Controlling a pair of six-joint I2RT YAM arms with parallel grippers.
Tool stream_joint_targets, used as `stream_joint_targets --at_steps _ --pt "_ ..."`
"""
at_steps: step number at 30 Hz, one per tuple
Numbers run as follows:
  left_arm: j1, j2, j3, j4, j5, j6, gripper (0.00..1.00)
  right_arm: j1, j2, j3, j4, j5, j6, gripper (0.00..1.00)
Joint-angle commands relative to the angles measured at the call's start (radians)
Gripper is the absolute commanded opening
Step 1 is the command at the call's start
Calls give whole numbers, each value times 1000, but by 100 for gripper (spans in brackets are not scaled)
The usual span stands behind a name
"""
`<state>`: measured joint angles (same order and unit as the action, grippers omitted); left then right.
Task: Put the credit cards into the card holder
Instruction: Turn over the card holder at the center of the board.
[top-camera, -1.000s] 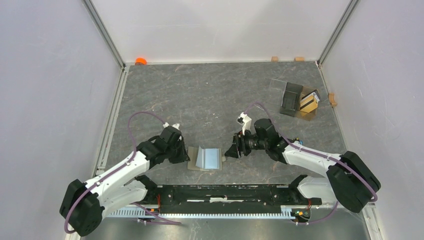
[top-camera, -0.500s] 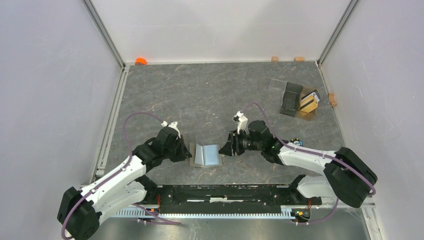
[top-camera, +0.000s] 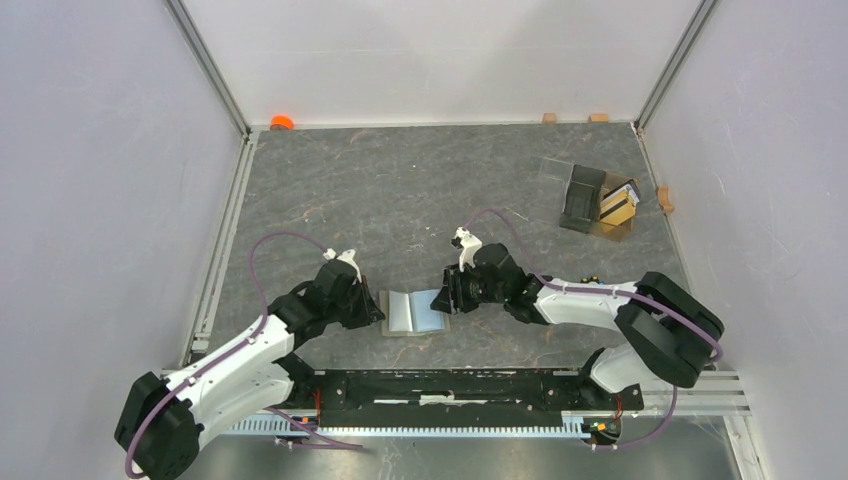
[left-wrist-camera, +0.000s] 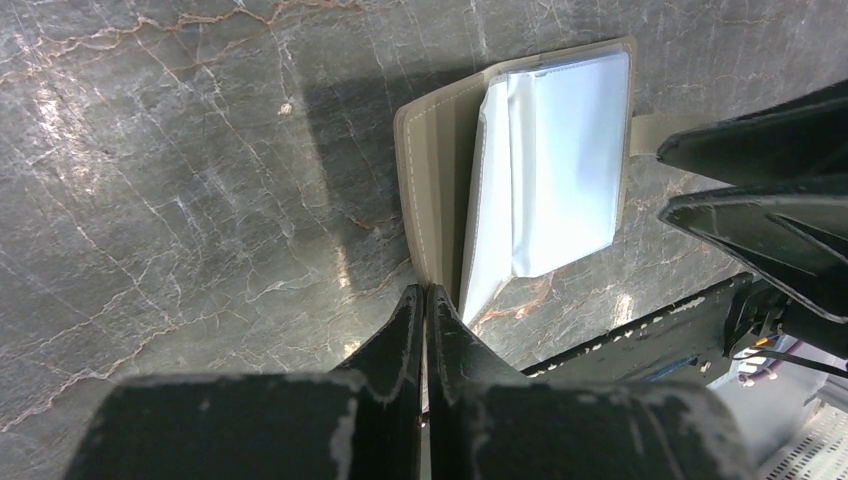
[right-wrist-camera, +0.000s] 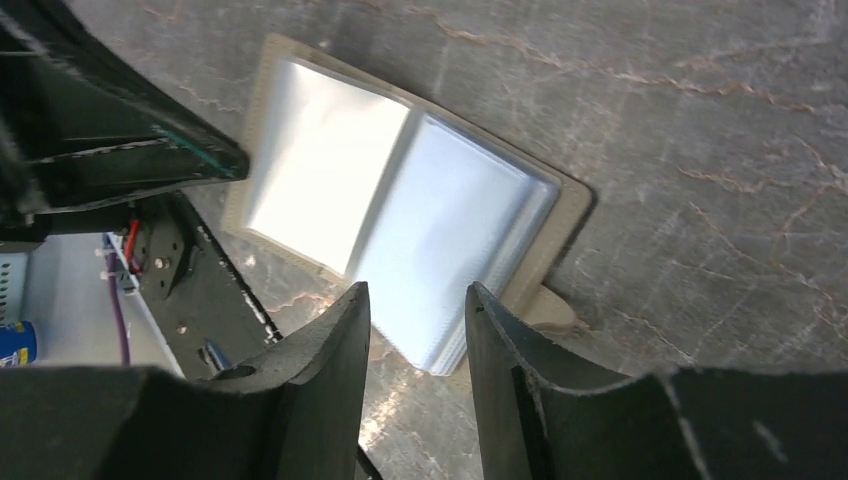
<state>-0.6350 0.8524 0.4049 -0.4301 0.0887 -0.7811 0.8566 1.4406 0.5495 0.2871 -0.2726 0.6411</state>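
- Since a second ago, the right gripper (top-camera: 447, 298) has travelled leftward and now stands at the right edge of the card holder (top-camera: 415, 312). Its fingers have also narrowed. The holder's pale pages stood up before and now lie flatter.
- We see the card holder open on the table (top-camera: 400, 190), between the two grippers. Its spread runs from one gripper to the other, and its fold runs across that line.
- On the holder's left edge sits the left gripper (left-wrist-camera: 425, 295), with its fingers pressed together. The tips touch the khaki cover. We cannot tell whether a bit of cover is caught between them.
- In the right wrist view, the right gripper (right-wrist-camera: 415, 295) has its fingers apart, with a clear gap and nothing gripped. The corner of the holder's right page (right-wrist-camera: 450, 250) lies just under that gap.
- From the holder, the credit cards (top-camera: 620, 207) lie well away, to the far right. They lie loosely piled inside a clear plastic box (top-camera: 585, 195).
- We judge that no card is in the holder yet.
- The right arm is the nearer one to the cards, so the fetching is probably its work. The left gripper can meanwhile keep the holder steady.
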Motion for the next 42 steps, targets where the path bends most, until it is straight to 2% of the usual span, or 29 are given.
stream_joint_targets --at_steps 1,19,31,35,42 --pt "0 -17 -6 35 17 0 2 3 37 29 7 23 12 44" --pt "0 -15 -5 31 20 11 2 10 110 31 58 -25 41 35" --pt "0 9 -6 37 28 20 2 31 87 43 92 -48 68 28" --pt "0 24 -2 39 36 23 2 46 63 61 73 -36 59 30" --pt "0 33 3 42 39 28 2 65 24 102 -73 131 -19 37"
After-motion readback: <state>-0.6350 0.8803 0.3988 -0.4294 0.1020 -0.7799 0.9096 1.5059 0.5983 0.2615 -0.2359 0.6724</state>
